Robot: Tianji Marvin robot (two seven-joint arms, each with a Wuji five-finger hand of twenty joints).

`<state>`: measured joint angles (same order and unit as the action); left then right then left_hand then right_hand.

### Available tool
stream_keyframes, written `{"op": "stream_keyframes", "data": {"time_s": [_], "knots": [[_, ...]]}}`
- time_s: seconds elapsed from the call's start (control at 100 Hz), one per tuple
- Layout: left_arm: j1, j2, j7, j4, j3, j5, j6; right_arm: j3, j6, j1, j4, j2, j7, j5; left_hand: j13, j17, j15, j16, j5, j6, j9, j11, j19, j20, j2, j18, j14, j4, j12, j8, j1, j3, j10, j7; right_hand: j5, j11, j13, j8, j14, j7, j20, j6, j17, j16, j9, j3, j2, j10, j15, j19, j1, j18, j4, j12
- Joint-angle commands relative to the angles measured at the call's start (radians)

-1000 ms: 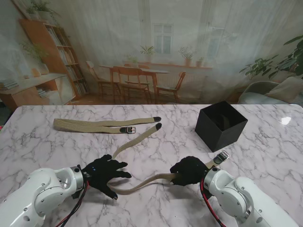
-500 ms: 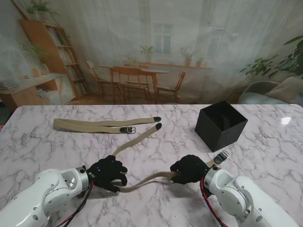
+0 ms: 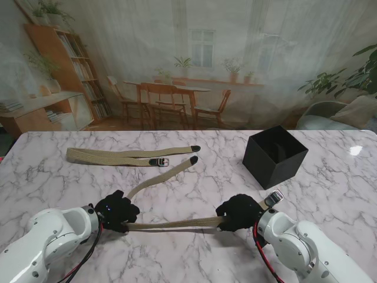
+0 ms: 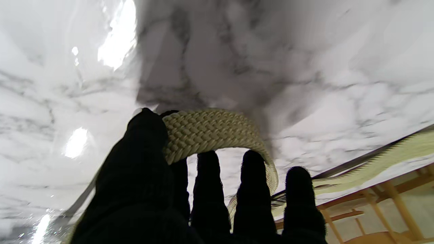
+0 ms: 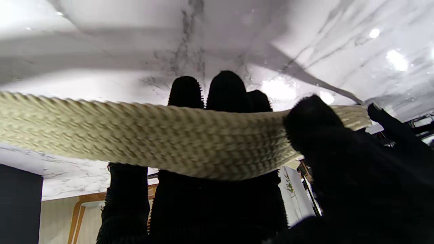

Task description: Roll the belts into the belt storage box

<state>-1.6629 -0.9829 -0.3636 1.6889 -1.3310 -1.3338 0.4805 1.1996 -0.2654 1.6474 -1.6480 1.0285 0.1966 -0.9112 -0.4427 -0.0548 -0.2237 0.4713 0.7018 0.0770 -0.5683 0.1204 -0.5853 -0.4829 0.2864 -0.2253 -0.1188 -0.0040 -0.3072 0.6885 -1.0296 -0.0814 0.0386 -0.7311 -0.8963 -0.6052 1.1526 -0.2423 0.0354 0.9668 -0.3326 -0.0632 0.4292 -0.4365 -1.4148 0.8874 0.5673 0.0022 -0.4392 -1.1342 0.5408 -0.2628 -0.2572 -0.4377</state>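
A tan woven belt (image 3: 177,223) runs taut between my two black-gloved hands near the table's front edge. My left hand (image 3: 115,212) is shut on the belt's bend; from there the belt's dark-tipped free end (image 3: 193,160) trails away from me. My right hand (image 3: 238,212) is shut on the buckle end, with the metal buckle (image 3: 274,197) sticking out behind it. In the left wrist view the belt (image 4: 210,130) loops over the fingers (image 4: 252,189). The right wrist view has the belt (image 5: 145,135) lying flat across the fingers (image 5: 223,88). The black belt storage box (image 3: 274,155) stands open, farther away on the right.
A second tan belt (image 3: 126,156) lies folded double at the far left of the marble table (image 3: 330,188), its buckle (image 3: 159,161) near the first belt's tip.
My left hand closed on the belt and drew back to the left. The slack curve between the hands has pulled into a straight line, and the free tip slid slightly nearer.
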Motion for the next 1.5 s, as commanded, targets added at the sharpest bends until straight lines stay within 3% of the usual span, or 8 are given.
{"op": "stream_keyframes", "data": {"time_s": [0.0, 0.23, 0.47, 0.62, 0.96, 1.26, 1.42, 1.49], "knots": [[-0.022, 0.016, -0.025, -0.025, -0.018, -0.023, -0.018, 0.005, 0.009, 0.007, 0.009, -0.007, 0.01, -0.02, -0.027, 0.015, -0.018, 0.02, 0.045, -0.075, -0.057, 0.118, -0.034, 0.019, -0.029, 0.009, 0.003, -0.012, -0.053, 0.049, -0.064, -0.032, -0.092, -0.021, -0.039, -0.003, -0.008, -0.042, -0.037, 0.057, 0.001, -0.066, -0.019, 0.015, -0.038, 0.032, 0.041, 0.007, 0.011, 0.012, -0.039, -0.016, -0.015, 0.004], [-0.05, 0.015, -0.013, -0.021, -0.071, -0.086, -0.041, 0.01, 0.036, 0.014, 0.009, -0.012, 0.025, -0.075, -0.03, 0.019, -0.018, 0.023, 0.039, -0.076, -0.061, 0.122, -0.033, 0.02, -0.033, 0.008, 0.004, -0.014, -0.057, 0.066, -0.065, -0.03, -0.09, -0.022, 0.079, 0.121, -0.119, -0.042, -0.016, 0.021, 0.009, -0.096, -0.075, 0.052, 0.112, 0.024, -0.055, 0.013, 0.098, 0.059, 0.067, -0.022, -0.004, 0.027], [-0.062, 0.014, 0.006, -0.033, -0.094, -0.115, -0.066, 0.017, 0.045, 0.016, 0.025, -0.016, 0.01, -0.149, -0.032, 0.023, -0.016, 0.025, 0.038, -0.07, -0.066, 0.125, -0.029, 0.024, -0.035, 0.005, 0.004, -0.013, -0.062, 0.07, -0.064, -0.027, -0.087, -0.014, 0.093, 0.069, -0.117, -0.132, -0.003, 0.076, -0.016, -0.156, -0.063, 0.021, 0.172, 0.059, 0.061, 0.011, 0.06, 0.054, 0.014, -0.03, -0.01, -0.028], [-0.067, 0.014, 0.017, -0.034, -0.104, -0.124, -0.072, 0.014, 0.048, 0.015, 0.056, -0.012, -0.099, -0.211, -0.032, 0.024, -0.015, 0.025, 0.039, -0.068, -0.067, 0.126, -0.025, 0.026, -0.034, 0.003, 0.004, -0.012, -0.063, 0.071, -0.063, -0.026, -0.088, -0.013, 0.072, -0.086, -0.027, -0.121, -0.03, 0.088, -0.029, -0.179, -0.009, -0.032, 0.082, 0.132, 0.11, -0.016, -0.028, 0.018, 0.06, -0.015, -0.011, -0.131], [-0.119, 0.006, 0.063, 0.018, -0.137, -0.145, -0.093, -0.004, 0.114, 0.02, 0.124, 0.002, -0.435, -0.309, -0.031, 0.029, -0.012, 0.024, 0.037, -0.063, -0.07, 0.124, -0.018, 0.03, -0.037, -0.005, -0.003, -0.013, -0.065, 0.07, -0.06, -0.02, -0.093, -0.006, 0.076, -0.125, 0.001, -0.118, -0.039, 0.104, -0.034, -0.191, 0.009, -0.049, 0.06, 0.147, 0.116, -0.028, -0.057, -0.01, 0.058, -0.003, -0.015, -0.11], [-0.102, 0.009, 0.046, 0.001, -0.106, -0.148, -0.1, -0.044, 0.154, -0.004, 0.144, -0.021, -0.322, -0.39, -0.035, 0.027, -0.009, 0.02, 0.036, -0.061, -0.077, 0.12, -0.012, 0.034, -0.04, -0.007, -0.002, -0.012, -0.065, 0.07, -0.062, -0.015, -0.091, -0.001, 0.104, -0.061, -0.054, -0.134, -0.032, 0.084, -0.019, -0.162, -0.014, -0.026, 0.121, -0.029, 0.109, -0.034, -0.003, 0.005, -0.061, -0.011, -0.03, -0.051], [-0.114, 0.008, 0.058, 0.005, -0.126, -0.167, -0.113, 0.003, 0.162, 0.031, 0.104, -0.025, -0.276, -0.437, -0.033, 0.027, -0.009, 0.019, 0.035, -0.059, -0.077, 0.121, -0.01, 0.034, -0.041, -0.008, -0.004, -0.012, -0.066, 0.069, -0.062, -0.012, -0.093, 0.001, 0.13, -0.039, -0.073, -0.141, -0.032, 0.077, -0.014, -0.191, -0.027, -0.02, 0.15, 0.005, 0.137, -0.04, 0.015, 0.019, 0.003, -0.014, -0.015, -0.048], [-0.12, 0.007, 0.068, 0.005, -0.135, -0.175, -0.118, 0.017, 0.173, 0.042, 0.099, -0.026, -0.274, -0.453, -0.031, 0.028, -0.007, 0.018, 0.034, -0.057, -0.077, 0.121, -0.009, 0.035, -0.042, -0.008, -0.007, -0.012, -0.066, 0.065, -0.061, -0.011, -0.094, 0.004, 0.1, -0.044, -0.056, -0.129, -0.038, 0.088, -0.015, -0.221, -0.02, -0.029, 0.123, 0.116, 0.132, -0.046, 0.002, 0.018, 0.019, -0.01, -0.013, -0.075]]}}
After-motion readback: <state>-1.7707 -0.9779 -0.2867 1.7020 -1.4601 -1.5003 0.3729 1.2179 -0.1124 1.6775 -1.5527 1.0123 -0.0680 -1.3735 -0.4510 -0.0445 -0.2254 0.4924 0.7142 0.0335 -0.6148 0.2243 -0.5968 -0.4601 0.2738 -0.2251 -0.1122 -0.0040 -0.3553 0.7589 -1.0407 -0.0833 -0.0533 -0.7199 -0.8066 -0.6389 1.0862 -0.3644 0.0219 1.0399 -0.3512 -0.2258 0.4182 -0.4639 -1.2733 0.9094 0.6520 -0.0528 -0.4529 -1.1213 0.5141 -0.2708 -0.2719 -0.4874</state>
